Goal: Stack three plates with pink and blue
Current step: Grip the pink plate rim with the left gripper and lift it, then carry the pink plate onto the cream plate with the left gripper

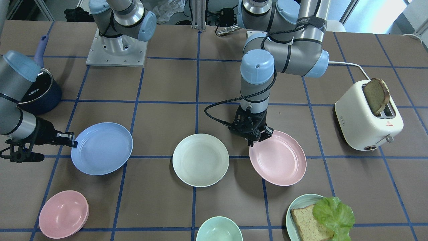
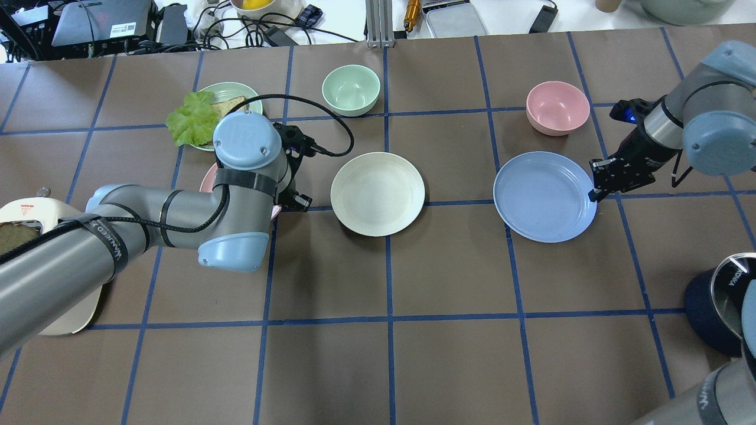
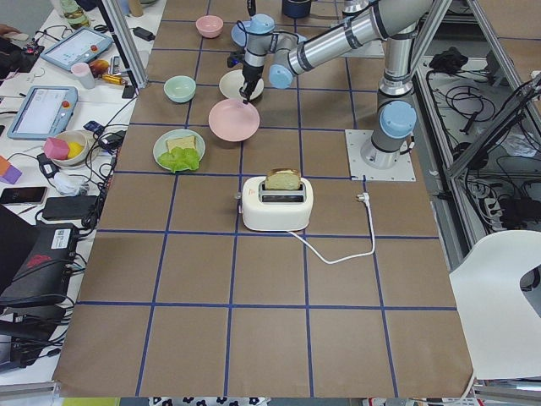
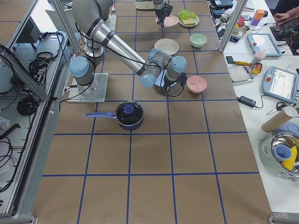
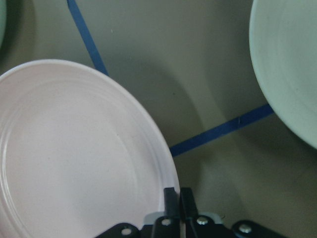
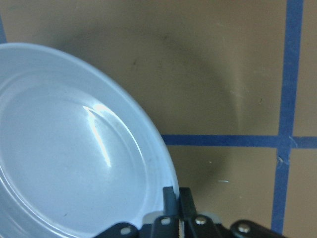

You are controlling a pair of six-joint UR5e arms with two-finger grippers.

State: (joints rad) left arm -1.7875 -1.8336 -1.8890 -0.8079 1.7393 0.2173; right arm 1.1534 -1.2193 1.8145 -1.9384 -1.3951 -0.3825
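brown table [image 2: 449, 366], blue grid tape [image 2: 388, 283], cluttered white bench [image 3: 25, 169]

Both arms are showing silver-grey tubes with round light blue caps at the joints. Just above the black left gripper [image 1: 259, 138], a black braided cable [image 1: 214, 112] is looping out of the wrist. Further up the left arm [image 1: 287, 53], a black strap [image 1: 309, 21] with white lettering is circling the tube. Behind the black right gripper [image 2: 593, 193], a small blue light [image 2: 633, 115] is glowing on the right arm [image 2: 703, 118]. Silver screws [image 5: 198, 220] are showing at the base of the thin black fingers [image 5: 170, 198].
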